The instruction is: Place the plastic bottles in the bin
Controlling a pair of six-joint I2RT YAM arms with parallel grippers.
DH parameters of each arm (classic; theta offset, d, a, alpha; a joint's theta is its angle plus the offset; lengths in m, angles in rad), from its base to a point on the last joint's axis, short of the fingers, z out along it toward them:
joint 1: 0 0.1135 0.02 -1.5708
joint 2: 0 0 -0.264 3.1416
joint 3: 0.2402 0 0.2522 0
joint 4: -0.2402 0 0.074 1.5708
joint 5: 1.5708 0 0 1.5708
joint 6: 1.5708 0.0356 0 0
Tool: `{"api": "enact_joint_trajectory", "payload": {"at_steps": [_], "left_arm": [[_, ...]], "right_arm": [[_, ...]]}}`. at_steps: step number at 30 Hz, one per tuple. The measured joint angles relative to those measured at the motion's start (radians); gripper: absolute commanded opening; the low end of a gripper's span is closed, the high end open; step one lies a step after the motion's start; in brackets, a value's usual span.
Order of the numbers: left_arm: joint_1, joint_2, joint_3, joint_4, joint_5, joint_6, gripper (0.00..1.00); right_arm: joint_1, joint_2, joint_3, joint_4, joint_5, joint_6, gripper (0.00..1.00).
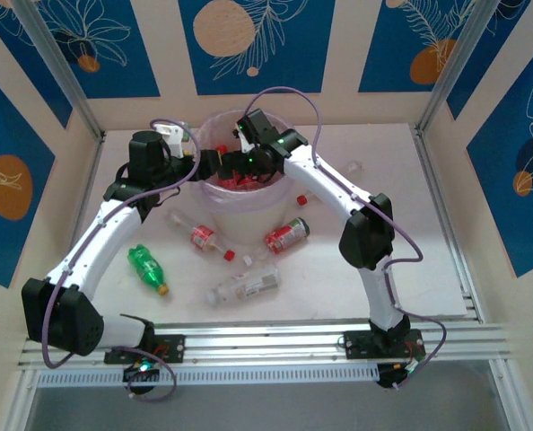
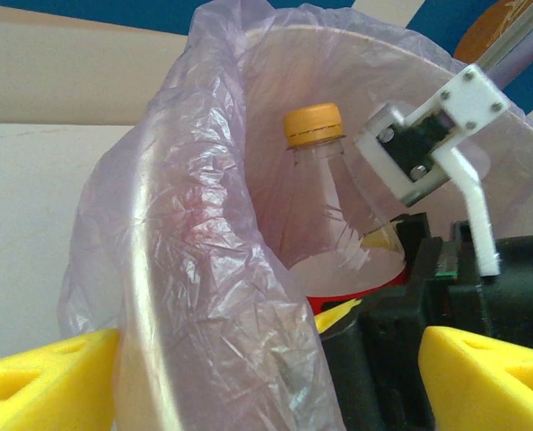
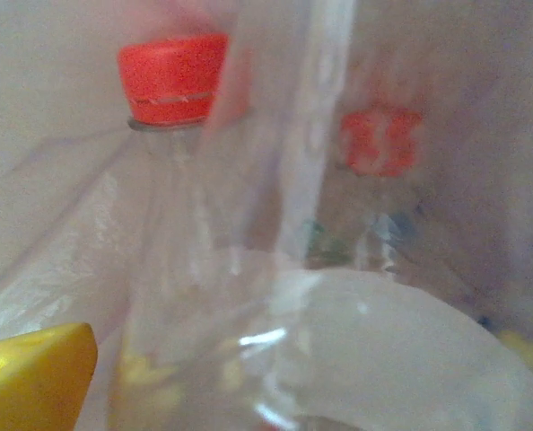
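The red-capped bottle (image 3: 177, 224), clear and blurred, stands right in front of the right gripper (image 3: 293, 359) inside the bin (image 1: 249, 202). Its jaws are spread wide, and 1 yellow finger (image 3: 33, 377) sits just beside the bottle's body; we cannot tell whether it touches. A yellow-capped bottle (image 2: 325, 206) stands in the bin ahead of the left gripper (image 2: 266, 359), whose jaws stand apart astride the bagged rim. On the table (image 1: 428, 206), nearer the bases than both grippers, we see 4 more: a red-labelled bottle (image 1: 199, 235), a crushed red can (image 1: 287, 235), a green bottle (image 1: 148, 268) and a pale-labelled bottle (image 1: 244, 285).
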State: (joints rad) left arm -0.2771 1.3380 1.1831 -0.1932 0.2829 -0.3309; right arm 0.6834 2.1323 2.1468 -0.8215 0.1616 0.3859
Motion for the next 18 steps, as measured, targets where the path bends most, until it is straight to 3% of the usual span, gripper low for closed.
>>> {"api": "enact_joint_trajectory", "payload": {"at_steps": [9,18], "left_arm": [[0.000,0.000,0.000,0.000,0.000,0.000,0.84],[0.000,0.000,0.000,0.000,0.000,0.000,0.84]], "right_arm": [[0.003,-0.045,0.036,-0.029,0.030,-0.040,0.99],[0.003,-0.192,0.051,-0.056,0.079,-0.074,0.99]]}}
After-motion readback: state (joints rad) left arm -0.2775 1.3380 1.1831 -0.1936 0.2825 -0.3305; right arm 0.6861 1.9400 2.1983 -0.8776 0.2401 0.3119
